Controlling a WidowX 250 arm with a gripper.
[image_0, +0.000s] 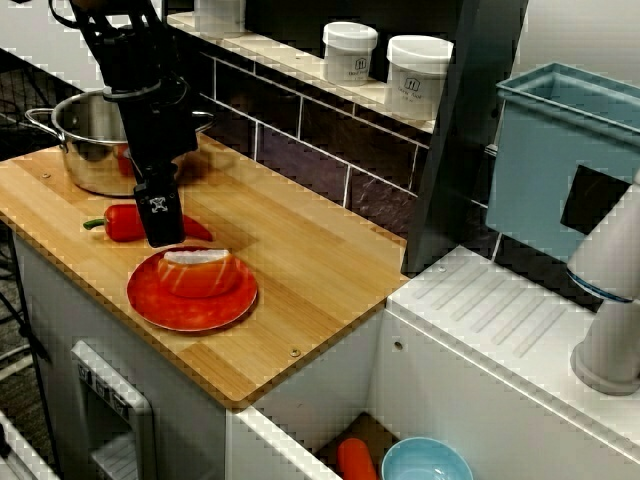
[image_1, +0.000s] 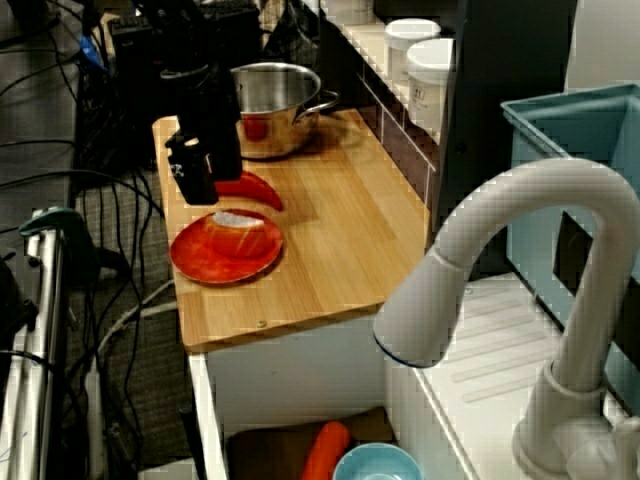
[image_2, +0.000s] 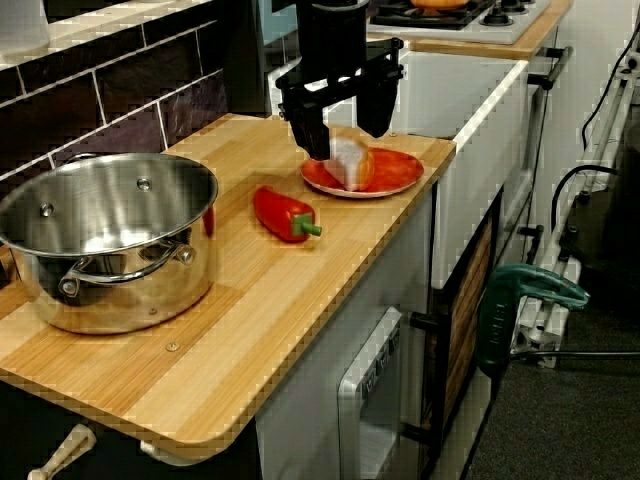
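Straight below open, empty black two-finger gripper (image_2: 346, 138): orange-and-white wedge (image_2: 352, 166) on round red plate (image_2: 400, 173), with shiny red bell pepper (image_2: 282, 212) just left and steel pot (image_2: 110, 245) farther left.

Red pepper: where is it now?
In the view from the pot end, the red pepper lies on the wooden counter between the steel pot and the red plate.
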